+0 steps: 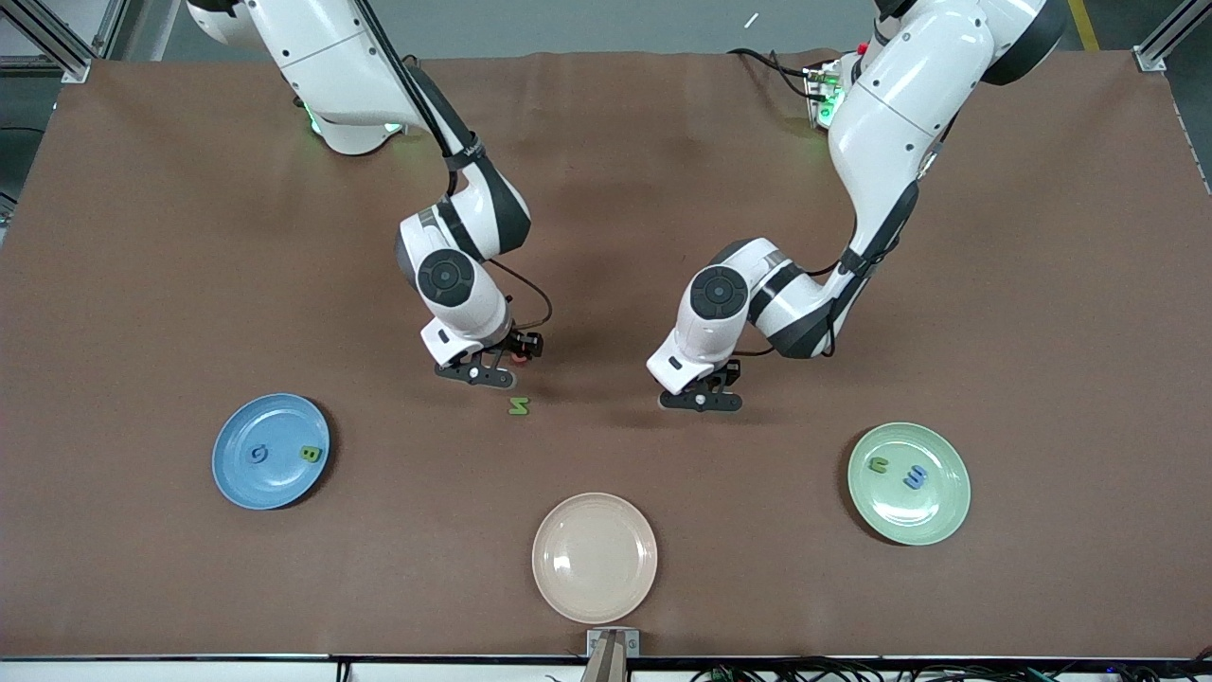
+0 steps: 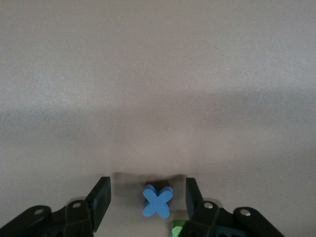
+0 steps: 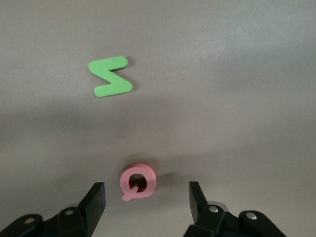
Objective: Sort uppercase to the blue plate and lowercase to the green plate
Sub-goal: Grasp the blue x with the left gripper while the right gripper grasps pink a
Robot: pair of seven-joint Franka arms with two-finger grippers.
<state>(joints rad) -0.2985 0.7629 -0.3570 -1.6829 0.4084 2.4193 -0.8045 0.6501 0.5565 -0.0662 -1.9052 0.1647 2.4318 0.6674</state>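
While both arms bend down low over the middle of the brown table, each wrist points its hand at the surface. The left hand hangs just above the table with its fingers spread apart, gripping nothing; a blue x lies flat on the table between them, touching neither finger, and a scrap of green shows at the edge of the left wrist view just beside it, too little to name. The right hand is posed the same way toward the right arm's end, fingers wide and empty, with a red Q lying on the table between them, clear of both. A green N-or-Z letter lies flat near that hand, a little nearer the front camera. The blue plate, toward the right arm's end, holds a blue G and a green B. The green plate, toward the left arm's end, holds a green u-or-n letter and a blue m-or-w letter. A cream plate sits between the two plates, nearest the front camera.
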